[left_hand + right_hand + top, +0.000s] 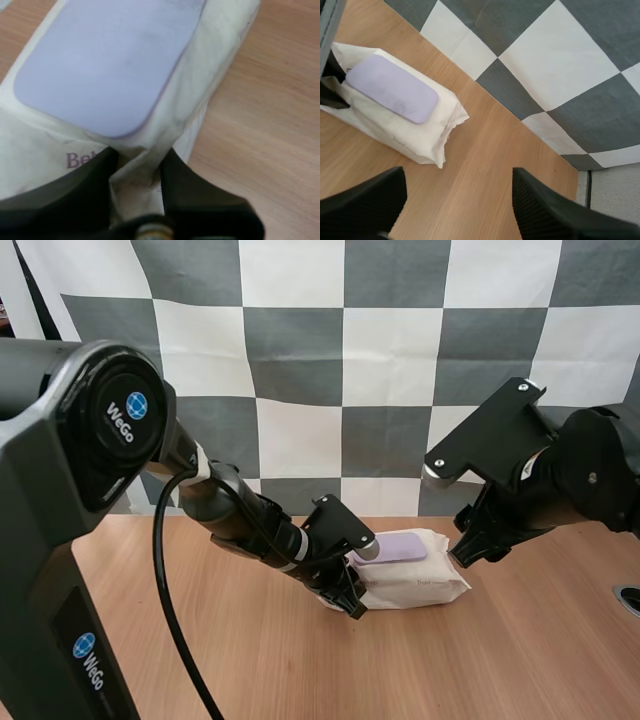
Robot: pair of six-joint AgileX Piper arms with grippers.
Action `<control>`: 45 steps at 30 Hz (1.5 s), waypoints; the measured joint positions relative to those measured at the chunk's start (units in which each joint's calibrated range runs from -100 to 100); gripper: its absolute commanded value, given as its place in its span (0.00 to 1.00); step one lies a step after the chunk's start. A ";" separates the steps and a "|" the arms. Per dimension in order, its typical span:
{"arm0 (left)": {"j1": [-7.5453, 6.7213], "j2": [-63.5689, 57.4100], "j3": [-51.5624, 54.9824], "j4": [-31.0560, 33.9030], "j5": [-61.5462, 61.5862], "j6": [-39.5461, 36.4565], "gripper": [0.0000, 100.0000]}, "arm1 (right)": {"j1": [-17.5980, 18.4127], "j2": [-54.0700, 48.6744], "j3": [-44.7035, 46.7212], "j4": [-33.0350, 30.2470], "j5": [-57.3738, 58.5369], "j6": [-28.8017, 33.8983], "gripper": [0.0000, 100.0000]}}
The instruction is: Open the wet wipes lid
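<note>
Table bears wipes, end hidden in left tool.

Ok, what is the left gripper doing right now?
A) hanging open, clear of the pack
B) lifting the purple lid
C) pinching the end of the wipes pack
C: the left gripper pinches the crumpled white end of the pack between its tips, and the purple lid lies flat and shut.
</note>
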State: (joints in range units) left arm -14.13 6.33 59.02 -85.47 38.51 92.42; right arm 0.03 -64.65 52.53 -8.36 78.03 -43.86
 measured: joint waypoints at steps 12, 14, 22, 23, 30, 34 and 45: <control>0.07 0.00 -0.14 2.66 5.24 0.00 0.00 | 0.00 0.91 4.67 15.84 1.88 -15.92 1.00; 0.07 0.00 -0.14 3.31 5.24 0.00 0.00 | 0.00 1.91 7.71 17.05 -0.69 -20.23 1.00; 0.07 -2.22 -0.14 6.33 10.65 0.00 0.00 | 0.00 4.39 12.15 16.62 -14.19 -31.81 1.00; 0.07 -2.90 -0.14 6.85 11.30 0.00 0.00 | 0.00 5.03 12.15 16.62 -15.79 -33.00 1.00; 0.07 -8.51 -0.14 13.34 13.18 -2.82 0.00 | 0.00 9.10 12.15 16.62 -21.70 -35.81 1.00; 0.23 -10.53 0.26 15.76 13.31 -5.61 0.00 | 0.00 10.36 12.15 16.49 -23.49 -35.81 1.00; 7.19 -10.95 1.02 17.14 28.93 -6.73 0.00 | 0.00 10.51 12.15 20.91 -22.68 -38.63 1.00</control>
State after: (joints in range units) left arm -6.93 -4.62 60.03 -68.34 67.44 85.69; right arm 0.03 -54.13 64.69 12.55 55.36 -82.50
